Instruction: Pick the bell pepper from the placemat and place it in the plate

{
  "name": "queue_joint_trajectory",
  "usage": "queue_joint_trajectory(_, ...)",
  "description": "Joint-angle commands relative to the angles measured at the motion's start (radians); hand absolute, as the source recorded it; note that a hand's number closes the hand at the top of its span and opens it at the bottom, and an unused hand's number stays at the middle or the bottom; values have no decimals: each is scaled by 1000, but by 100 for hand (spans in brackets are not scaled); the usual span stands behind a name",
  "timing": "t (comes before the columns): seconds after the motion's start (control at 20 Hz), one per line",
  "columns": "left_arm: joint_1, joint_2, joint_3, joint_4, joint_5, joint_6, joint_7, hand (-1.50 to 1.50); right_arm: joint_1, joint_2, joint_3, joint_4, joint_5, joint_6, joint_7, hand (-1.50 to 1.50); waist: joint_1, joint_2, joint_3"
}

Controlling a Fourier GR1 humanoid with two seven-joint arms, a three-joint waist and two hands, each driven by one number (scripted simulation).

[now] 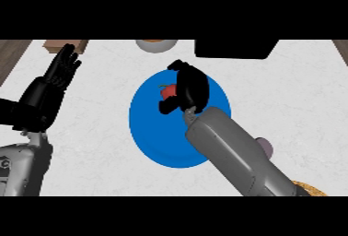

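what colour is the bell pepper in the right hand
Red, seen in the head view: bell pepper in the right hand.

Right robot hand (188,87) curled round red bell pepper (165,91), over blue plate (163,147)

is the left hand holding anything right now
No, the left hand is open with straight fingers up near the view's left edge, apart from the red bell pepper in the right hand.
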Motion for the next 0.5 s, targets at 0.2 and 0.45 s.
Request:
queue_joint_trajectory(0.2,-91,13,13,54,-2,-9,27,0,-71,0,24,159,-261,-240,-233,-150,13,8,1)
queue_joint_trajectory(0.45,-16,8,27,28,16,-25,-16,0,-91,0,-34,153,-328,-393,-342,-150,3,3,0)
